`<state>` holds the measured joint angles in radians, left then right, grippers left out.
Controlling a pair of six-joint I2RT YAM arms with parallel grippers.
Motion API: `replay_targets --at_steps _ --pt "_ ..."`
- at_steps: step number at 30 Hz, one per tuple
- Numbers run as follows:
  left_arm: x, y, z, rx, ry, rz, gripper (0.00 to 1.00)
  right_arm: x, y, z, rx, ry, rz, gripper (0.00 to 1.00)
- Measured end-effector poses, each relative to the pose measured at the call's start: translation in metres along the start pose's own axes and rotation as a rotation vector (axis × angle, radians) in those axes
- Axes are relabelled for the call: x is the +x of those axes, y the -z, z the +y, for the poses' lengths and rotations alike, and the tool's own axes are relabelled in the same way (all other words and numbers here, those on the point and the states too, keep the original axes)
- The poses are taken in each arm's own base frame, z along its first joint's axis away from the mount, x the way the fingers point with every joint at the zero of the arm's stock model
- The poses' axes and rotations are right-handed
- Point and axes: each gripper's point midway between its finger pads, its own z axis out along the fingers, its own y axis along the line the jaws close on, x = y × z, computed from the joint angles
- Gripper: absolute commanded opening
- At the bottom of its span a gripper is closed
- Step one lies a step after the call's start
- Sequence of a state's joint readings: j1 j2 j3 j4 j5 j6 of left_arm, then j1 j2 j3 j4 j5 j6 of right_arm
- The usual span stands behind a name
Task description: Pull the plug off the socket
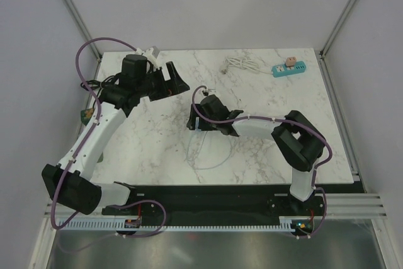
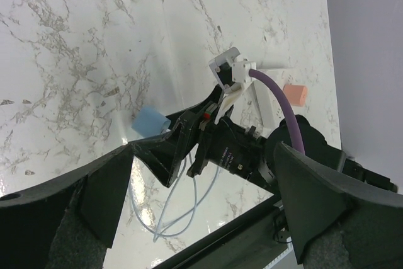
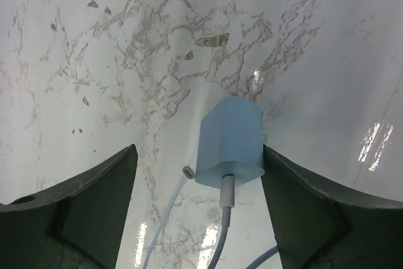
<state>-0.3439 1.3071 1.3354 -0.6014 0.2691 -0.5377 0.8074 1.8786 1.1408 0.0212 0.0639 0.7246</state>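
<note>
My right gripper [image 3: 198,150] stands wide open, gripping nothing. The light-blue cube-shaped plastic plug [image 3: 230,137] lies on the white marble table [image 3: 94,61] between its fingers, its light-blue cable [image 3: 227,201] trailing towards my wrist. My left gripper [image 2: 204,152] gapes, empty.

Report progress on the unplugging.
Done: the blue charger lies loose on the table, far from the power strip. In hand: the right claw stands open around it, gripping nothing. Remaining: retract the arm; a pink plug sits in the strip.
</note>
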Motion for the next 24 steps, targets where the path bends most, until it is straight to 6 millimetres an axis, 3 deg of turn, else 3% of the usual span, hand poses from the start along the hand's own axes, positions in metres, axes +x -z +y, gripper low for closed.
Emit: replay_targets --at_steps 3,6,12,18,21,24 --pt "0.001 -0.003 0.001 -0.004 0.003 0.007 0.99 0.001 0.001 -0.002 -0.002 0.015 0.014 0.97" --pt "0.001 -0.003 0.001 -0.003 0.002 0.006 0.98 -0.004 0.004 -0.011 0.010 0.022 0.030 0.98" --pt "0.000 -0.001 0.000 0.000 0.000 0.002 0.97 -0.043 0.026 -0.023 0.014 0.007 -0.008 0.98" --pt "0.004 0.000 -0.013 0.077 -0.021 0.026 0.92 -0.107 0.077 -0.045 0.083 -0.011 -0.108 0.98" --pt "0.011 -0.008 -0.018 0.116 -0.029 0.069 0.93 -0.131 0.113 -0.074 0.180 -0.018 -0.161 0.98" --pt "0.027 -0.027 -0.024 0.135 -0.046 0.129 0.93 -0.142 0.149 -0.107 0.290 -0.038 -0.196 0.98"
